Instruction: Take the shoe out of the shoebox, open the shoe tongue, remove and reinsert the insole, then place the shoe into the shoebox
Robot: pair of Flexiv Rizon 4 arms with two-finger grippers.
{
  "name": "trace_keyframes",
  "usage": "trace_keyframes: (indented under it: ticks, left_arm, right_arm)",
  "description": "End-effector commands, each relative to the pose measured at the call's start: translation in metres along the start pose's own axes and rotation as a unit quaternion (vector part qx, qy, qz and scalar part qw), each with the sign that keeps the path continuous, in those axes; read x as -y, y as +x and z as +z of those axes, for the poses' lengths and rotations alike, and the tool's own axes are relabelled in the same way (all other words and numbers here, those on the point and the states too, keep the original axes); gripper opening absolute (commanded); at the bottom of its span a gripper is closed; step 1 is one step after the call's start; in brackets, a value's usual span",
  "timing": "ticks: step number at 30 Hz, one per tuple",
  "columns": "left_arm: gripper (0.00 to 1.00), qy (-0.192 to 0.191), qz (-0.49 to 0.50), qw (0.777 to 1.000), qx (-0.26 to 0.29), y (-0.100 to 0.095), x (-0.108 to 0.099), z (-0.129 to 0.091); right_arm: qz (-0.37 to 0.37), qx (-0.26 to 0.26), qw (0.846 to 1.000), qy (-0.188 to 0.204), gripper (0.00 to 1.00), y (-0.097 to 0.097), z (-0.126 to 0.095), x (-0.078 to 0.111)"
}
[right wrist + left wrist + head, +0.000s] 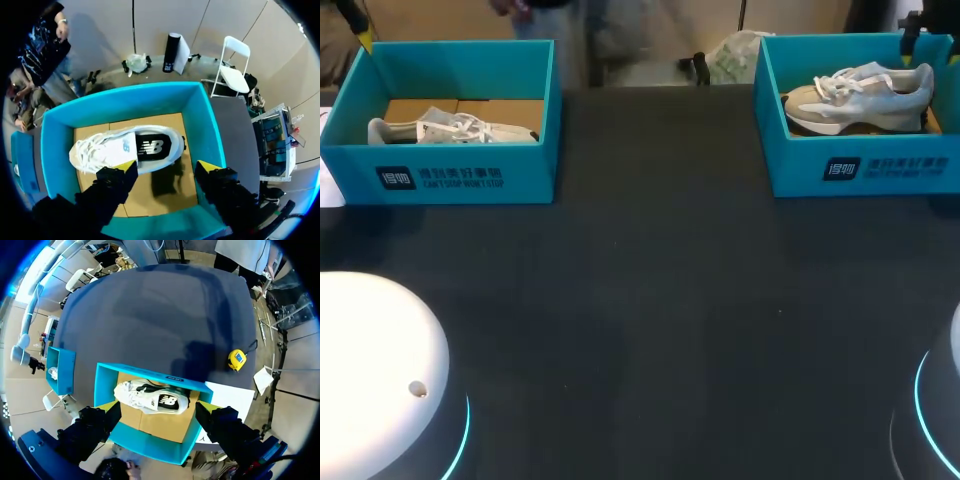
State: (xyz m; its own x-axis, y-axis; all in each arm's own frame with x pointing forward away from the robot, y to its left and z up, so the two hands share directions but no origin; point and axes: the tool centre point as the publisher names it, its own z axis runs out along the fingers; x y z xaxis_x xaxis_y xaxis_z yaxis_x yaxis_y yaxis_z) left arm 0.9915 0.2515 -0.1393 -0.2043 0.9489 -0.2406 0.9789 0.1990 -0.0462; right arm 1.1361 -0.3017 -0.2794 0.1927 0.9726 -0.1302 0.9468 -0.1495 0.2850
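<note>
Left hand (157, 409) is hanging released above the left shoebox (470, 175), its yellow-tipped fingers spread wide and touching nothing. The left shoe (150, 397) is standing upright on the cardboard floor of that box, directly under the gap between the fingers. Its long axis is running from one finger towards the other, so the fingers are bracketing its length, not its width.

Bench (650, 300) is showing as a dark matte surface between the two boxes. A yellow tape measure (236, 359) is sitting on it beyond the left shoebox, and a white sheet (227, 395) is lying beside that box. Two white domed arm bases (370, 360) are showing at the near edge.

Right hand (166, 167) is likewise hanging released over the right shoebox (880, 165), grasping nothing. The right shoe (130, 150) is resting upright inside, just ahead of the fingers, with its long axis again running across from finger to finger.

Judgement: the take-out step is not yet started, as both shoes are sitting in their boxes. Each hand is directly over its own shoe, but the right arm is looking nearer. A straight descent of the right hand would be straddling the heel end; the wrist is likely needing a quarter turn to be pinching across the upper.
</note>
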Motion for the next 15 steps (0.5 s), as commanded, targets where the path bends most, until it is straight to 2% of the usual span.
trace_keyframes:
  ticks: [1, 15]
  left_arm:
    - [1.0, -0.001, 0.0, 1.0, -0.001, 0.0, 0.001, -0.001]
    - [1.0, -0.001, 0.0, 1.0, -0.001, 0.0, 0.001, -0.001]
  right_arm:
    - [0.002, 0.001, 0.998, 0.057, 0.48, 0.003, 0.018, -0.013]
    - [-0.002, 0.008, 0.995, 0.095, 0.5, -0.007, 0.045, -0.015]
